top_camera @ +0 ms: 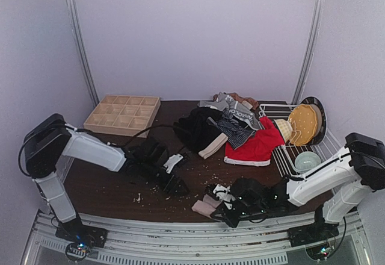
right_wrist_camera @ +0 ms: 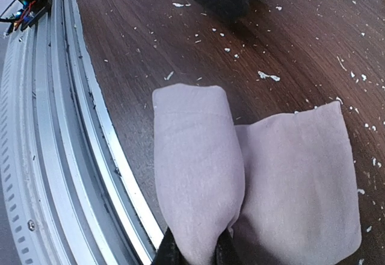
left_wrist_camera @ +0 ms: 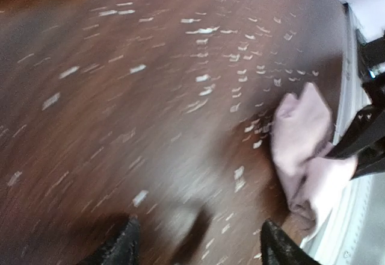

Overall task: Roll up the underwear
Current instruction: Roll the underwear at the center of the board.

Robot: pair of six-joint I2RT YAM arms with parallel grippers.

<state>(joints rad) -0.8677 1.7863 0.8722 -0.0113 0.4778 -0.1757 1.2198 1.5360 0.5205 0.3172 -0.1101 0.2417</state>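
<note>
A pale pink-beige underwear (top_camera: 204, 206) lies at the table's near edge, partly folded over itself. My right gripper (right_wrist_camera: 195, 254) is shut on the rolled fold of this underwear (right_wrist_camera: 198, 174), and the flat part spreads towards the back. My left gripper (left_wrist_camera: 198, 250) is open with nothing between its fingers, hovering over bare wood just left of the pink-beige piece (left_wrist_camera: 301, 138). In the top view it (top_camera: 177, 185) sits left of the right gripper (top_camera: 219, 208). A red underwear (top_camera: 255, 147), a black one (top_camera: 195, 129) and a grey-striped one (top_camera: 234, 126) lie heaped at the back.
A wooden grid tray (top_camera: 123, 114) stands at the back left. A wire rack (top_camera: 283, 156) on the right holds an orange plate (top_camera: 302, 123) and a pale bowl (top_camera: 307, 160). White crumbs dot the dark table (top_camera: 108, 183). A metal rail (right_wrist_camera: 78, 126) runs along the near edge.
</note>
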